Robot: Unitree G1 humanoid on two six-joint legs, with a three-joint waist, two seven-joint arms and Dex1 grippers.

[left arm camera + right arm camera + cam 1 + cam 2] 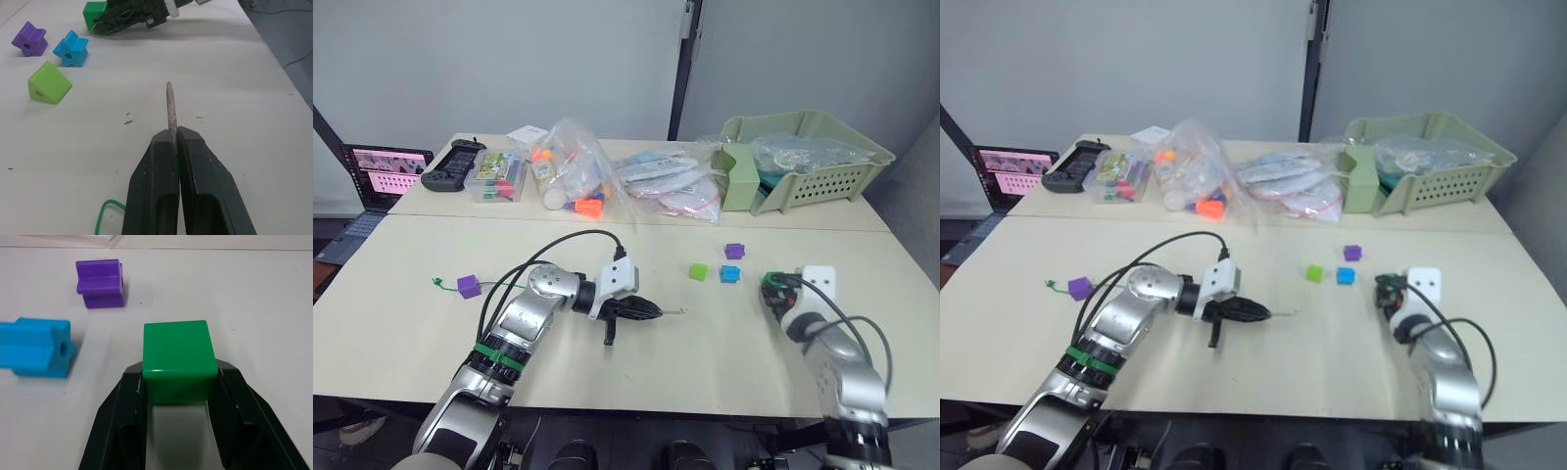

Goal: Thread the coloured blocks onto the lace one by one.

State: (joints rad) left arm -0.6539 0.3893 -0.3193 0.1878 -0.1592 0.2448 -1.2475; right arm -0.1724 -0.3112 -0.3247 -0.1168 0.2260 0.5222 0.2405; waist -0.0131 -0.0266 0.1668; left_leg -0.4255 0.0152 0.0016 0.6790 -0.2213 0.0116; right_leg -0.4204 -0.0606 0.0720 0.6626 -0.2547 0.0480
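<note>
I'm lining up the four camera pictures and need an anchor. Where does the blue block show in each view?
Left eye view: blue block, right of centre, between the hands.
Right eye view: the same block, right of centre.
Left wrist view: upper left.
Right wrist view: left edge.
Shared landmark: the purple block lies just beside it.

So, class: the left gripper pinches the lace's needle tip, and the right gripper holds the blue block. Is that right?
Not quite. The right gripper holds the dark green block, as the right wrist view shows; the blue block lies free on the table. The left gripper does pinch the lace's needle tip.
</note>
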